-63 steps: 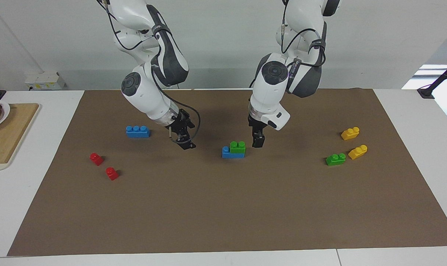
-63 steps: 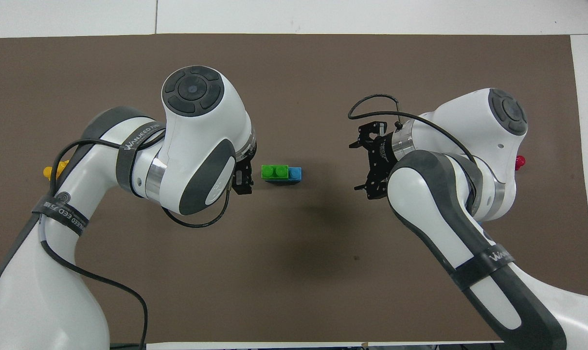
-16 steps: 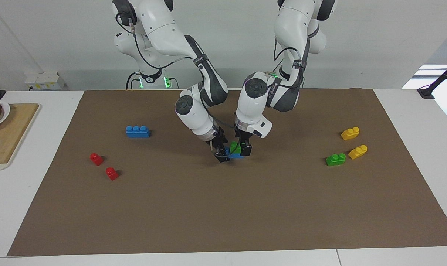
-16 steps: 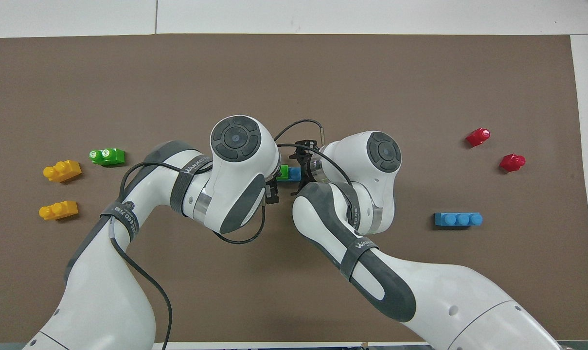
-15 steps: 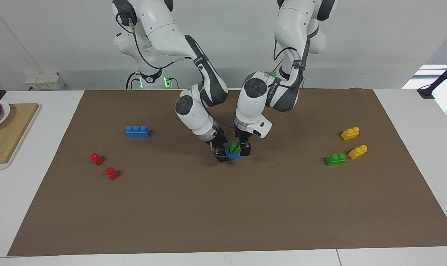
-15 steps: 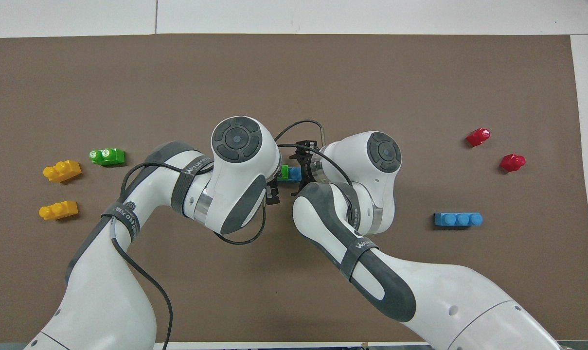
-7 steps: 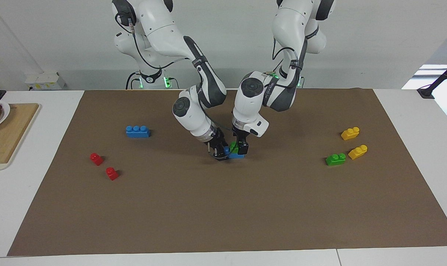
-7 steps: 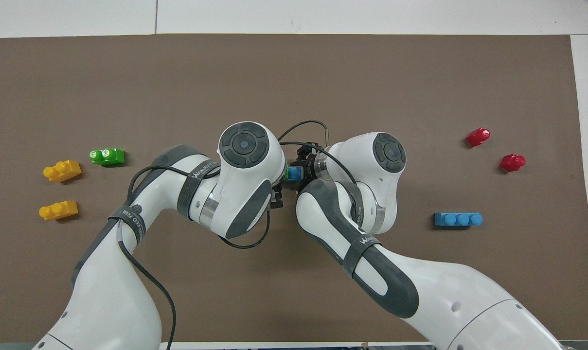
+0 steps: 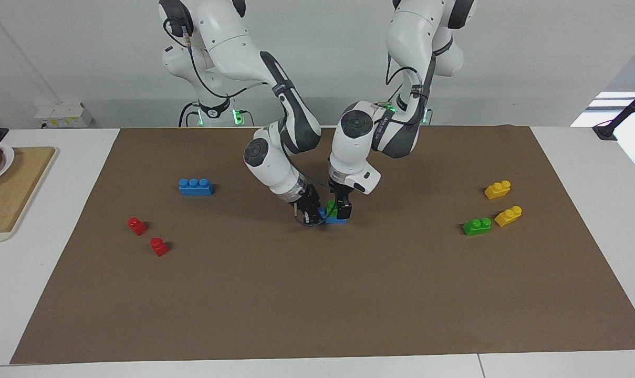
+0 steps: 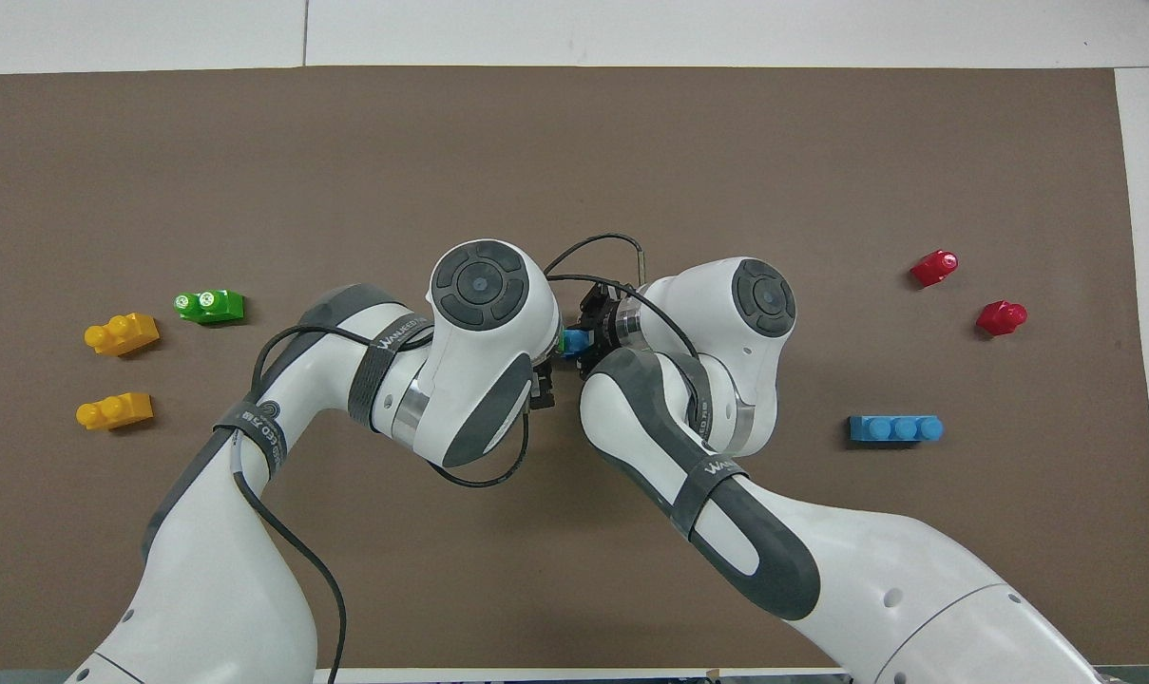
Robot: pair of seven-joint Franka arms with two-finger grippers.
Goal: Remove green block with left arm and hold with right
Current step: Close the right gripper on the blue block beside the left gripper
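Observation:
The green block (image 9: 331, 209) sits on a blue brick (image 9: 338, 221) in the middle of the brown mat (image 9: 317, 294). My left gripper (image 9: 341, 210) stands upright over the green block, open, with a finger on either side of it. My right gripper (image 9: 309, 214) leans in at the mat from the right arm's end and is shut on the blue brick's bare end. From overhead both wrists cover the stack. Only a sliver of the green block (image 10: 562, 334) and a little of the blue brick (image 10: 576, 341) show between them.
A second green brick (image 9: 477, 226) and two yellow bricks (image 9: 497, 189) (image 9: 508, 216) lie toward the left arm's end. A blue three-stud brick (image 9: 195, 187) and two red blocks (image 9: 137, 226) (image 9: 158, 246) lie toward the right arm's end. A wooden board (image 9: 12, 194) rests off the mat.
My right gripper has closed on the blue brick's end. My left gripper has edged a little farther over the green block and stays open. The stack has not moved.

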